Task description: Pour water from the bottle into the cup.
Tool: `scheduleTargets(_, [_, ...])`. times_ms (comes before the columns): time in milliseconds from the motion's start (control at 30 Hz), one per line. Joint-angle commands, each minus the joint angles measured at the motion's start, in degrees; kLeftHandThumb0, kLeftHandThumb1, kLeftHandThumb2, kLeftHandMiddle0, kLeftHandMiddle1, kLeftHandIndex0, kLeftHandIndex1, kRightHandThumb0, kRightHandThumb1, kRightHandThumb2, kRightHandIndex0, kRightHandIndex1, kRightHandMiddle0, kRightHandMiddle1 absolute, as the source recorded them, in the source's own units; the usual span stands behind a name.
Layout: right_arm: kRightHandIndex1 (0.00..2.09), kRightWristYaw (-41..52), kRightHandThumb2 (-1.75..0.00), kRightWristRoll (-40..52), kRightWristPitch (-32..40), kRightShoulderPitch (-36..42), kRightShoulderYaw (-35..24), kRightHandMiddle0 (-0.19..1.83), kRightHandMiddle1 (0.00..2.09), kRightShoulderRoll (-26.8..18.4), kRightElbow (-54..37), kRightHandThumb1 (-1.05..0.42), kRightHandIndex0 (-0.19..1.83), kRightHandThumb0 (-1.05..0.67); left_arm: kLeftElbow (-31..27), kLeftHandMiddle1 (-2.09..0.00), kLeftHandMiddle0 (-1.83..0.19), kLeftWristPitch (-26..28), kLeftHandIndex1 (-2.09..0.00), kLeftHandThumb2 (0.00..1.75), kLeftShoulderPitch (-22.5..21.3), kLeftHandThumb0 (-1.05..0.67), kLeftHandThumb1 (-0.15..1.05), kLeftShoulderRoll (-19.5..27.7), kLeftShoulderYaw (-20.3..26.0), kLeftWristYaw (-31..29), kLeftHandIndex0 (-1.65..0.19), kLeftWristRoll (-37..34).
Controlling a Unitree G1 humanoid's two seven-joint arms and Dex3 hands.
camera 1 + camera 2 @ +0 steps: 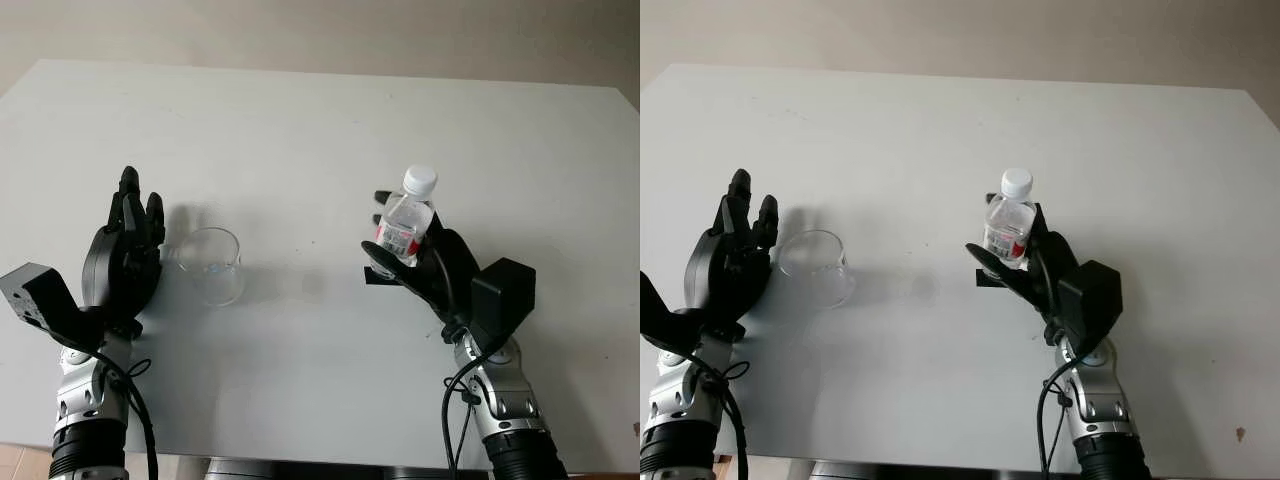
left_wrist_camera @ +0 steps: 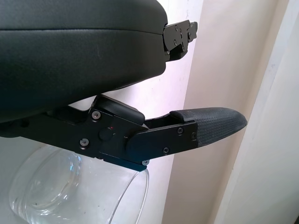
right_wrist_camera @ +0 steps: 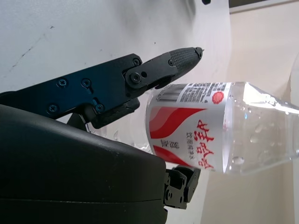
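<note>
The right robot hand (image 1: 425,262) is wrapped around the bottle (image 1: 407,222), its fingers (image 3: 159,70) against the red-and-white label, and holds it nearly upright near the right middle of the surface (image 1: 320,120). The white cap (image 1: 420,181) looks to be on, so pouring cannot start until it comes off (worth checking before any tilt). The cup (image 1: 212,264), a clear glass one, stands on the surface to the left, well apart from the bottle, with the left robot hand (image 1: 125,262) just beside its outer side, open and holding nothing. From the left wrist view one finger (image 2: 205,128) reaches past the cup's rim without clearly touching it.

To do this step well, the bottle should probably travel leftward until its mouth is over the cup's opening, and only then tip, slowly, since the cup is light and could slide or topple if nudged. The left robot hand could steady the cup by closing gently on its wall. The grip on the bottle sits low on the label, so a firm hold matters as the weight shifts during the tilt.

Between bottle and cup lies bare surface; nothing blocks the path. Cables (image 1: 455,400) hang along both forearms, well below the working area.
</note>
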Motion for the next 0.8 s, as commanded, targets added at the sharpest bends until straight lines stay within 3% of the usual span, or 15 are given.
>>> scheduleTargets(0, [0.15,-0.15,-0.05,0.23,-0.32,2.49,-0.86,-0.16,0.39,-0.22,1.31,-0.92,-0.08,-0.7,0.13,-0.05,0.18,0.07,-0.03,0.6,-0.51,-0.84,1.05,0.44,0.09,-0.43,0.19,-0.36])
scheduleTargets(167, [0.07,-0.99,-0.05,-0.49,-3.13,2.78,-1.39,-0.19,0.27,-0.46,2.04,-0.92,-0.13,-0.74,0.26,-0.06,0.17,-0.46,-0.04,0.6,-0.54,-0.85,1.05,0.07,-0.12,-0.11,0.18,0.01])
scheduleTargets(300, [0.01,-2.18,-0.05,-3.68,-7.01,1.82,-1.35,-0.19,0.02,-2.53,3.41,-0.92,-0.19,-0.84,0.14,-0.05,0.18,-0.5,-0.04,0.6,-0.34,-0.85,1.05,-0.1,-0.15,0.19,0.19,0.09])
scheduleTargets(533, [0.0,-5.83,-0.06,-8.27,-13.8,1.35,-0.71,-0.19,0.0,-3.11,3.6,-0.94,-0.19,-1.01,0.03,-0.05,0.18,-0.53,-0.02,0.61,-0.38,-0.84,1.05,-0.34,-0.35,0.58,0.19,0.22])
scheduleTargets(767, [0.0,-6.03,-0.06,-11.23,-15.22,1.58,1.31,-0.19,0.0,-3.64,1.99,-0.95,-0.19,-1.05,-0.2,-0.05,0.17,-0.79,-0.03,0.6,-0.28,-0.85,1.05,-0.54,-0.8,1.42,0.19,0.58])
